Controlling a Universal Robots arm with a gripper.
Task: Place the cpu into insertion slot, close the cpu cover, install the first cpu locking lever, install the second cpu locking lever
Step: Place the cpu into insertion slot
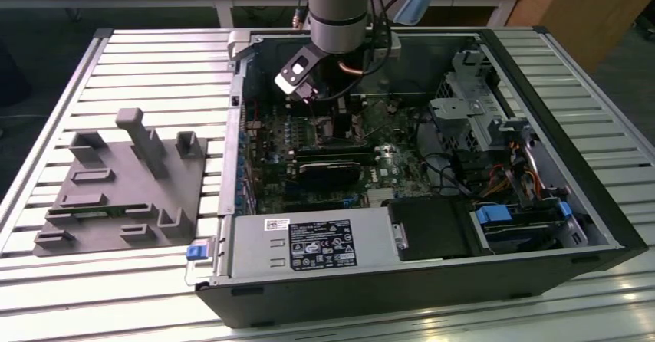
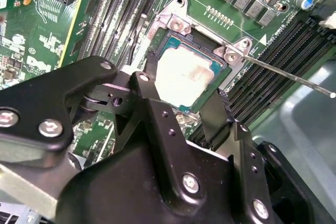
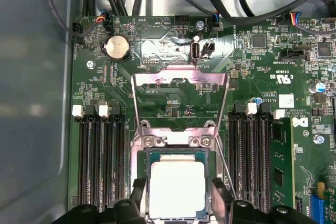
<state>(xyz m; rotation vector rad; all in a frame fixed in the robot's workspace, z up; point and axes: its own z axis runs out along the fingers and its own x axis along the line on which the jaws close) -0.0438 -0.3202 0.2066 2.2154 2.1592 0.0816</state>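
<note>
Straddling the cpu (image 3: pixel 177 188) in the insertion slot (image 3: pixel 145 157), the gripper (image 2: pixel 181 109) stands wide, holding nothing. Seating calls for flatness before the raised cpu cover (image 3: pixel 181 80) drops.

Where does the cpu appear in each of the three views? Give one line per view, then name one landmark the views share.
Exterior view: hidden behind the gripper over the motherboard.
Second wrist view: the cpu lies in the insertion slot, just beyond the fingers.
First wrist view: cpu between the fingertips.
Shared landmark: the slot's hinge screws.

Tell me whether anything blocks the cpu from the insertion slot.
Nothing visible does. The cpu already lies in the insertion slot, the cpu cover is swung open behind it, and the gripper straddles the chip.
</note>
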